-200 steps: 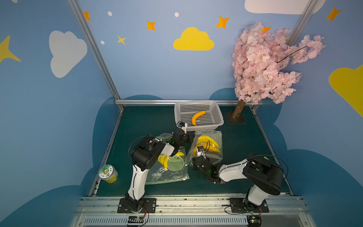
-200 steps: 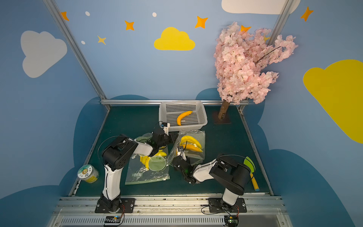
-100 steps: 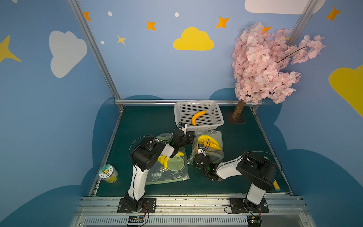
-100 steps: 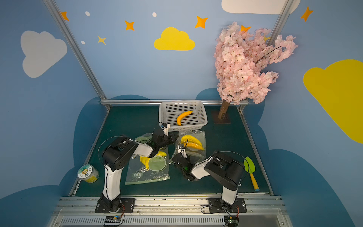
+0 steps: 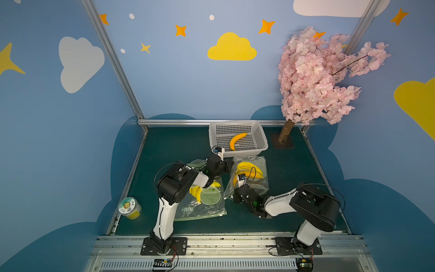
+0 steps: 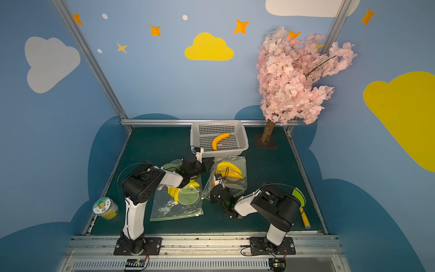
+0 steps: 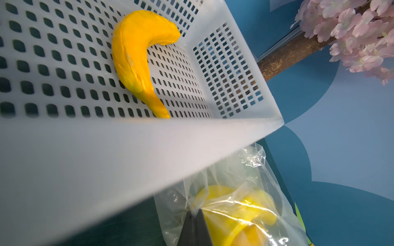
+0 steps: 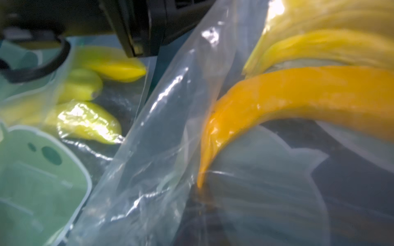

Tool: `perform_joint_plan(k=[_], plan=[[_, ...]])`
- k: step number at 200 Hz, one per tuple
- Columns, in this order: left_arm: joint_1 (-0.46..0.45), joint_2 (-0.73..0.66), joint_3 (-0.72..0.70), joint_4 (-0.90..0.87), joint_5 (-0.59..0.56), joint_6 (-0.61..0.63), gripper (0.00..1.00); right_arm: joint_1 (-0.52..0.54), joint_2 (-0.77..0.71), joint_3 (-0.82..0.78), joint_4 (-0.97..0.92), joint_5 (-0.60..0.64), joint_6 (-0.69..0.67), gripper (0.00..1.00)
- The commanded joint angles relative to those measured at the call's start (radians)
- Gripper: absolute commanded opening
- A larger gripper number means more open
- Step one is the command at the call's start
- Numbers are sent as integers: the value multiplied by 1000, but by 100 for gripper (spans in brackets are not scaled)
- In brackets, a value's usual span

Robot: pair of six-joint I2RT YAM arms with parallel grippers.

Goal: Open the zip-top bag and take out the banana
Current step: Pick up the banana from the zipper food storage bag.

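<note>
Farthest from the white basket (image 5: 260,139), the right gripper (image 5: 236,196) is clamped tight at the near edge of the clear zip-top bag (image 5: 257,186), apparently pinching film to anchor that side. The bananas (image 5: 247,167) lie inside the bag, between the two arms. Just in front of the basket, the left gripper (image 5: 230,165) is clenched on the bag's opposite edge, probably so the pair can pull the mouth apart. Inside the basket rests one orange banana (image 5: 236,140), which suggests it is the drop-off spot.

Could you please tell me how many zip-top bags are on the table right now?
2. The green-printed bag lies flat toward the front; the second bag sits crumpled just in front of the basket. No other shows.
</note>
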Motion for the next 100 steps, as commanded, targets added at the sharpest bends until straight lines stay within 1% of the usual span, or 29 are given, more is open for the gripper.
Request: perform_joint_plan(k=[1,20,48,62,79,100], plan=[[15,22,27,-91,-4,5,3,1,-82,-60,-102,-152,22,0],[15,31,44,-106,-11,9,3,-2,-175,-84,-205,-217,32,0],[18,40,55,-117,-24,5,3,-2,-307,-40,-492,-306,11,0],[16,40,59,-118,-26,2,3,-2,-351,-7,-618,-333,-36,0],[16,40,63,-118,-27,-5,3,-1,-388,-7,-655,-317,-41,0],[17,36,64,-122,-27,-4,3,-1,-442,-10,-675,-339,-32,0]])
